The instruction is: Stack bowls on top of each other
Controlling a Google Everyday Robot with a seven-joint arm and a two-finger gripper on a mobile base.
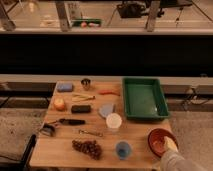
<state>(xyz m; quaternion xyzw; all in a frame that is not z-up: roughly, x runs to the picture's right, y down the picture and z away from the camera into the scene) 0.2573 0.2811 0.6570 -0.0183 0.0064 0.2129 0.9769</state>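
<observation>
Tabletop (pixel 135 137), wooden, logged from the left edge: orange fruit (pixel 59 103) near that edge, blue sponge (pixel 64 87) behind it, dark tool (pixel 72 121) in front. Grapes (pixel 87 147) sit at the front, with a metal cup (pixel 86 83) at the back. Centre: white cup (pixel 114 121), with a blue cup (pixel 123 149) in front of it at the near edge. Green tray (pixel 144 98) occupies the back right. Reddish-brown bowl (pixel 161 140) sits at the front right corner, upright. Gripper (pixel 170 145) is at the bowl's right rim, reaching in from the lower right; whether its fingers are apart or closed, I cannot tell.
</observation>
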